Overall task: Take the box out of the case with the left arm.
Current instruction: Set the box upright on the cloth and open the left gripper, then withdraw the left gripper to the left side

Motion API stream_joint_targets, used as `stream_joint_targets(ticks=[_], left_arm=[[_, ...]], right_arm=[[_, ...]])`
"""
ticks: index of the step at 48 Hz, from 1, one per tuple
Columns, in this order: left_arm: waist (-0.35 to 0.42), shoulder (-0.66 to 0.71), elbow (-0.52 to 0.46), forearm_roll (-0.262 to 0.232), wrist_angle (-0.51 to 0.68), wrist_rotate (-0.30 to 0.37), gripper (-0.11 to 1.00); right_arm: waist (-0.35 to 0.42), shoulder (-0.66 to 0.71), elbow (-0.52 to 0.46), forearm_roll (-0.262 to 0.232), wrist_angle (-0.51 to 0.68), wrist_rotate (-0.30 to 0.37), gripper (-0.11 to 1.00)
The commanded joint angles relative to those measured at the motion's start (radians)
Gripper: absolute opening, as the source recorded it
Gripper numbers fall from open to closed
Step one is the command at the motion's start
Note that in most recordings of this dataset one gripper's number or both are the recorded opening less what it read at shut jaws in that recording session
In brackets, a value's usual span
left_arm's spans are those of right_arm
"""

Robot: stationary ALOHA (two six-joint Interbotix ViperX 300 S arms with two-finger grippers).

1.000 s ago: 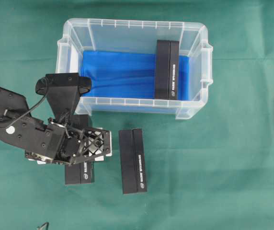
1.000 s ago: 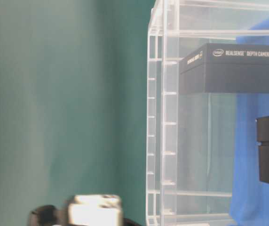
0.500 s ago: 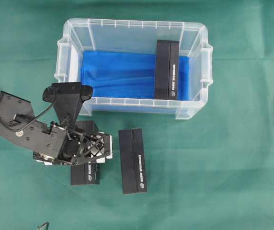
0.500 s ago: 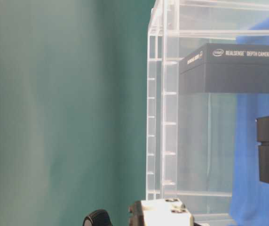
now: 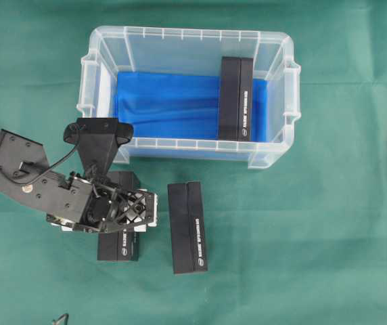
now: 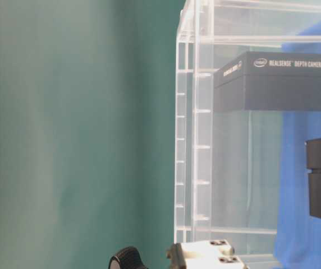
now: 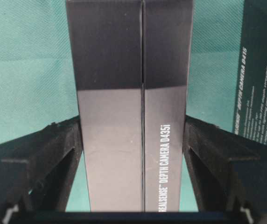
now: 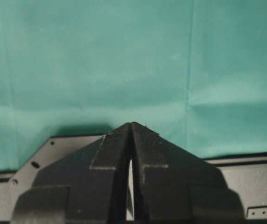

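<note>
Black cardboard box (image 7: 133,107), long and narrow with white depth-camera lettering down one face, sits between the fingers of the left gripper (image 5: 127,208) on the green cloth-covered table (image 5: 302,237), outside the clear plastic rectangular case (image 5: 275,101) with the blue lining on its floor. The wrist view shows both black lattice fingers (image 7: 54,158) pressed flat to the box's long sides, so the jaws are spread wide and closed on it. Whether the box rests on the cloth or hangs just above it, the views do not settle.

A second black box (image 5: 187,227) of the same kind lies on the cloth just beside, apart from the held one. A third black box (image 5: 236,98) stands inside the case toward its right end.

My reading is that the carry-out is done for this box and the step in hand is setting it down. The next move calls for letting the box settle flat, spreading the fingers enough to free both sides, and lifting straight up so neither finger drags it toward its neighbour. After that, the box in the case would need a reach over the rim near the right wall, where room for the fingers looks tight.

The right gripper (image 8: 131,135) hangs over bare cloth with its jaws together, holding nothing.
</note>
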Motion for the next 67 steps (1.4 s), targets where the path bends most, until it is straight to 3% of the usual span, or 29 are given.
stream_joint_targets(ticks=[1,7,12,15,43,52,67], left_arm=[[-0.002,-0.031,-0.012,-0.002,-0.003,0.0,0.63],[-0.002,-0.031,-0.014,0.0,-0.003,-0.003,0.64],[0.0,-0.031,-0.012,-0.002,-0.003,-0.005,0.84],[0.002,-0.032,-0.012,-0.002,-0.003,-0.006,0.91],[0.023,-0.078,-0.064,-0.008,0.0,-0.008,0.89],[0.041,-0.127,-0.135,-0.006,0.097,-0.006,0.89],[0.063,-0.179,-0.308,0.009,0.367,0.0,0.89]], right_arm=[[0.0,0.002,-0.011,-0.003,-0.003,0.002,0.01],[0.0,0.0,-0.011,-0.003,-0.003,0.002,0.01],[0.0,0.002,-0.009,-0.003,-0.003,0.002,0.01],[0.0,0.0,-0.009,-0.003,-0.006,0.002,0.01],[0.0,0.002,-0.011,-0.003,-0.003,-0.002,0.01],[0.0,0.002,-0.009,-0.003,-0.006,-0.002,0.01],[-0.002,0.002,-0.011,-0.017,-0.006,-0.002,0.01]])
